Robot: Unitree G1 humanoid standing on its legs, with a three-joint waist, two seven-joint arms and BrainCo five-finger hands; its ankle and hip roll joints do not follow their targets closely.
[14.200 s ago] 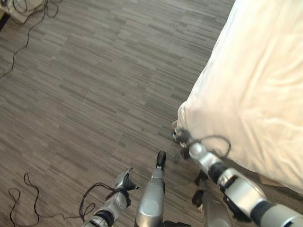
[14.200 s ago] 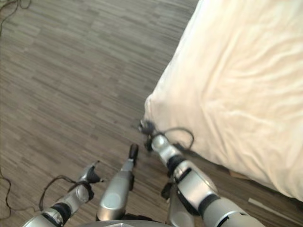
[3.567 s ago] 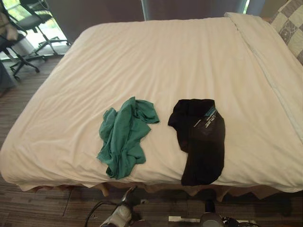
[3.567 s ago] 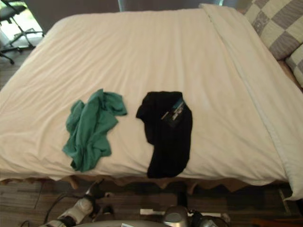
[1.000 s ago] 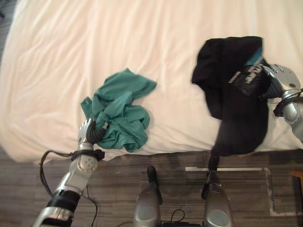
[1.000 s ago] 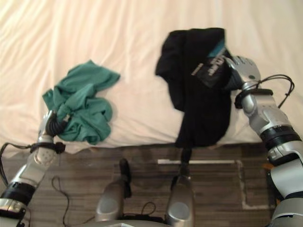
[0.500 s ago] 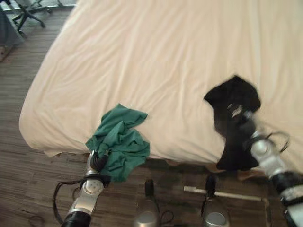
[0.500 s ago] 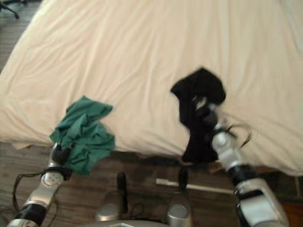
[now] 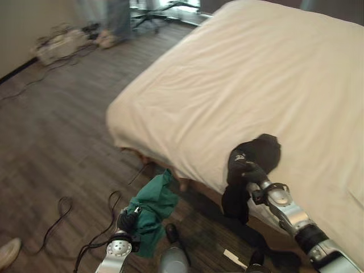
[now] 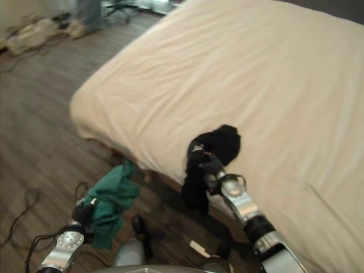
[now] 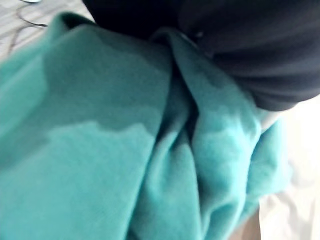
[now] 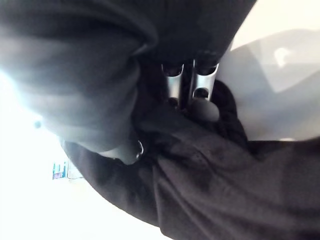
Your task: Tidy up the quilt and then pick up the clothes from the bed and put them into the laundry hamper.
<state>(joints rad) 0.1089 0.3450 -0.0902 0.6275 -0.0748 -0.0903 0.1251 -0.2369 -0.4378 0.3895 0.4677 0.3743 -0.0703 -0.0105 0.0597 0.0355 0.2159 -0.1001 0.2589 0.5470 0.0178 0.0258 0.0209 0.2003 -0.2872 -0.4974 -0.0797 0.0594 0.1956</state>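
The bed is the largest thing in the head views, covered edge to edge by a smooth cream quilt that drapes over its near corner. Dark wood-grain floor runs along the bed's left side, and far off on it, past the bed's far corner, stand an office chair's legs beside a person's legs. A shoe tip shows at the floor's near left.

A black garment hangs over the bed's near edge, bunched on top of the quilt and trailing down the side toward the floor. The right hand has its fingers curled into that cloth, gripping it, as its own wrist view shows.

A green garment is off the bed, hanging above the floor just beside the bed's near corner. The left hand is closed on its lower folds, and the left wrist view shows the teal cloth bunched right against the hand's dark cover.
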